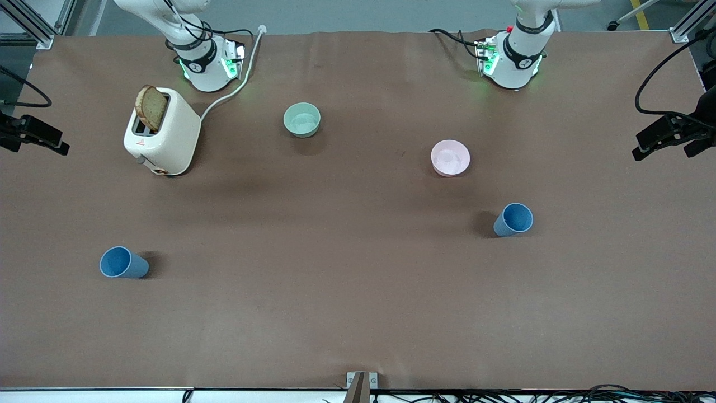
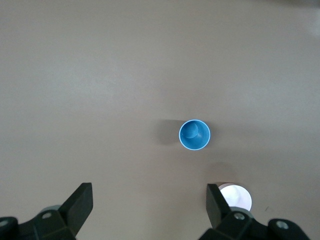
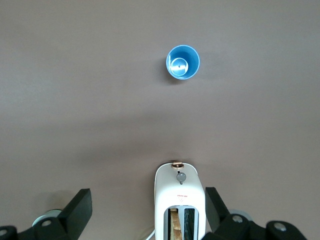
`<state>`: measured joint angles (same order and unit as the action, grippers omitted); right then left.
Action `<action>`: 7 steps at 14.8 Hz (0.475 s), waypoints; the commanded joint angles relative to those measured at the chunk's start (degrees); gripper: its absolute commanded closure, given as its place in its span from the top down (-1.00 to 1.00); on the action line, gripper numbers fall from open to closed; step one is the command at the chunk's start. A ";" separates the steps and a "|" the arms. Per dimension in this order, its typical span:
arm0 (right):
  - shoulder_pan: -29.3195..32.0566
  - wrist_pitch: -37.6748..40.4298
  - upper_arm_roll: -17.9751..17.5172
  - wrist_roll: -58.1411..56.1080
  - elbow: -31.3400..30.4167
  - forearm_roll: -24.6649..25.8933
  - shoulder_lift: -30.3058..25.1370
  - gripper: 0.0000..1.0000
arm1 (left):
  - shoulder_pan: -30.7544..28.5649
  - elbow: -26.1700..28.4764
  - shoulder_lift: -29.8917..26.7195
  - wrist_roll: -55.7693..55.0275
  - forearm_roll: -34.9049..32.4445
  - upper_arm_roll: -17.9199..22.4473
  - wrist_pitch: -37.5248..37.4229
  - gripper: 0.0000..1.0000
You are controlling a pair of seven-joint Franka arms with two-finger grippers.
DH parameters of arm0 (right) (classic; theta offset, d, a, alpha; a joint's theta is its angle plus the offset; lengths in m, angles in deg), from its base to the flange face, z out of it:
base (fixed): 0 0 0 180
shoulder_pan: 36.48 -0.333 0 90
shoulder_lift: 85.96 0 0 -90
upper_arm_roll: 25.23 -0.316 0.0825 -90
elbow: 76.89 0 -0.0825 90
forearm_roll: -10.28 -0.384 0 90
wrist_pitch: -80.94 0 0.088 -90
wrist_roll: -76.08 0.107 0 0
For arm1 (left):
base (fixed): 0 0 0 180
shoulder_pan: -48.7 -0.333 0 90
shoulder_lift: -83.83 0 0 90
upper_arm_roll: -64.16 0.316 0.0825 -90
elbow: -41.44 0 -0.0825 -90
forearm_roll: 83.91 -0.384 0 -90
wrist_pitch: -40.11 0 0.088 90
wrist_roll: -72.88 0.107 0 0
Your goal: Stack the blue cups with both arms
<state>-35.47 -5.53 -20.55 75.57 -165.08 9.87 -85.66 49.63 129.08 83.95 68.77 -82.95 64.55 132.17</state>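
Two blue cups stand upright and apart on the brown table. One cup (image 1: 513, 219) is toward the left arm's end, nearer to the front camera than the pink bowl; it also shows in the left wrist view (image 2: 195, 135). The other cup (image 1: 123, 262) is toward the right arm's end, nearer to the front camera than the toaster; it also shows in the right wrist view (image 3: 182, 62). My left gripper (image 2: 149, 200) is open and empty, high over the table beside the pink bowl. My right gripper (image 3: 149, 202) is open and empty, high over the toaster. Both hands show in the front view.
A white toaster (image 1: 162, 131) with a bread slice (image 1: 151, 107) in one slot stands near the right arm's base, its cable (image 1: 235, 89) running to the table's edge. A pale green bowl (image 1: 302, 120) and a pink bowl (image 1: 450, 158) sit mid-table.
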 commanded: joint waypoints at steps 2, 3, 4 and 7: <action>0.31 -0.36 -0.20 0.25 -0.84 -1.26 -0.66 1.00 | 0.04 -0.98 0.14 0.77 -0.17 -0.31 -0.48 1.00; 0.31 -0.36 -0.20 0.25 -0.84 -1.26 -0.66 1.00 | 0.04 -0.97 0.14 0.85 -0.26 -0.31 -0.48 1.00; 0.31 -0.45 -0.20 0.25 -0.84 -1.26 -0.66 1.00 | 0.04 -0.97 0.14 0.77 -0.26 -0.31 -0.48 1.00; 0.31 -0.36 -0.20 0.25 -0.84 -1.26 -0.66 1.00 | 0.21 -1.15 0.14 -0.20 -0.69 -0.31 -0.48 1.00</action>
<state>-35.47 -5.53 -20.55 75.57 -165.08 9.87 -85.66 49.66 129.03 83.95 68.77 -82.95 64.47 132.17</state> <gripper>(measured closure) 0.000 0.000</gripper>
